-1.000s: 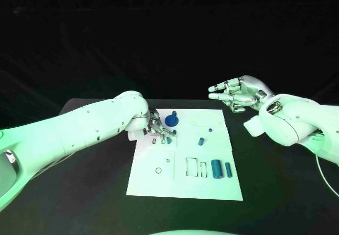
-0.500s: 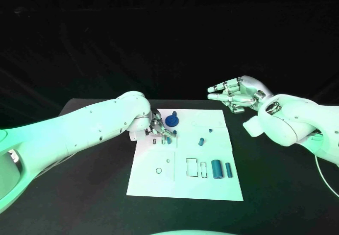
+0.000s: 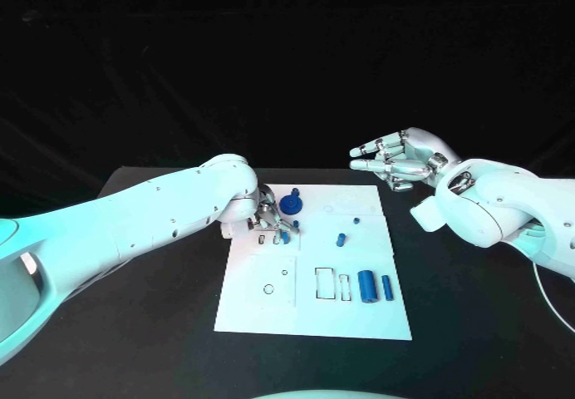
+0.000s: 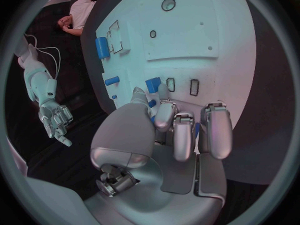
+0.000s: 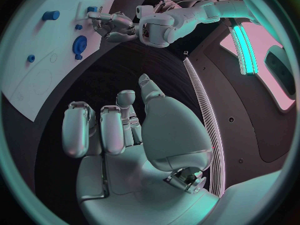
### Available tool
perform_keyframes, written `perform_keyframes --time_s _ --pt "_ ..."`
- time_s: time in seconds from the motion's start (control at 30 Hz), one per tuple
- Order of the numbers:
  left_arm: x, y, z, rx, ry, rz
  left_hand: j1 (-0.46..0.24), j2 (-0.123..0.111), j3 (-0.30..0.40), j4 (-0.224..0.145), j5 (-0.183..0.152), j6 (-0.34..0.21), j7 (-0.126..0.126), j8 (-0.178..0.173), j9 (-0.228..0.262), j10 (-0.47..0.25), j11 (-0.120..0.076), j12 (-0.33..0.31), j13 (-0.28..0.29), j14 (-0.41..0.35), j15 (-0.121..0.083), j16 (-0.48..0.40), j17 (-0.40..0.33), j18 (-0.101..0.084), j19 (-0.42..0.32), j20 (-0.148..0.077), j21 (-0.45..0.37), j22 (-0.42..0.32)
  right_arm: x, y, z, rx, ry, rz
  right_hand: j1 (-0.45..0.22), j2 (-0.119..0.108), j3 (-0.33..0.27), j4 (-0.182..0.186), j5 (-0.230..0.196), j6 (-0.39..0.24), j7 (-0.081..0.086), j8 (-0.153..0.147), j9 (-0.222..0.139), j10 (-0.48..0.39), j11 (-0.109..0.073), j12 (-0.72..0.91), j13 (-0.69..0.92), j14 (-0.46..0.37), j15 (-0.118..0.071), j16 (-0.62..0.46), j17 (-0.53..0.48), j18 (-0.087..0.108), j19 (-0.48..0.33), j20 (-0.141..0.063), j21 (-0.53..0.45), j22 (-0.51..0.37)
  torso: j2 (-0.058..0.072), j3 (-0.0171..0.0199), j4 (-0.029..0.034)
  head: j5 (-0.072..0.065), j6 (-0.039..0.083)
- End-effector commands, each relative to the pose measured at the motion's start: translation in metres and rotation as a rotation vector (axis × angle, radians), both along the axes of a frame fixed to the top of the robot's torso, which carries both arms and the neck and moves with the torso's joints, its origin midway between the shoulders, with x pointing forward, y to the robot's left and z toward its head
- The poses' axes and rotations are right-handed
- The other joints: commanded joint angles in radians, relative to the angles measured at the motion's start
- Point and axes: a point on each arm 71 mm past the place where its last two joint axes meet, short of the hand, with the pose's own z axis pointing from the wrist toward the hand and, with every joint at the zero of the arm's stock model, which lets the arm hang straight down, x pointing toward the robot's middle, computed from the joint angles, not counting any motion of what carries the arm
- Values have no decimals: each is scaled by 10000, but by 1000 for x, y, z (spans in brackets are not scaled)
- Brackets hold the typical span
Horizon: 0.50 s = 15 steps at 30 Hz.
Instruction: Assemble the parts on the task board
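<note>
White task board (image 3: 314, 312) flat in the middle of the black table (image 3: 144, 316), printed with small outlines; blue parts on it: gear-like round piece (image 3: 292, 204) near the far edge, small peg (image 3: 356, 221) and short cylinder (image 3: 341, 240) mid-board, two cylinders lying (image 3: 375, 287) side by side near the right edge. Left hand (image 3: 268, 218) hovering above the board's far-left part, fingers curled together above a small blue piece (image 4: 154, 84) lying on the board. Right hand (image 3: 400, 158) raised well off the board past its far right corner, fingers apart and slightly bent, holding nothing.
</note>
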Motion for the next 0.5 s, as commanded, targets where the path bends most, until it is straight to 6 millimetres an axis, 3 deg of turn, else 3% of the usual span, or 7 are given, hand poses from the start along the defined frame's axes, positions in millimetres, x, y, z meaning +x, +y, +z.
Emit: perform_keyframes --time_s 0.03,0.5 --pt "-1 -2 -1 4 233 -201 83 1 -4 -59 -21 -73 -11 39 17 53 1 48 18 1015 -45 24 2628 -172 238 -5 48 787 -1 2 0 -186 -99 237 31 107 -48 2 44 63 -31 10 -7 16 -29 48 4 383 -53 -27 8 70 -74 28 -61 -7 -3 4 1 -5 0" --pt "-2 -4 -2 71 342 -315 285 61 45 -124 -21 -107 -15 77 138 66 -2 57 46 1015 -48 24 2628 -179 247 -5 69 830 0 3 0 -195 -98 268 40 121 -53 2 61 67 -32 12 -7 8 -30 38 -8 379 -54 -47 -16 75 -87 28 -76 -32 1 3 5 -3 -28"
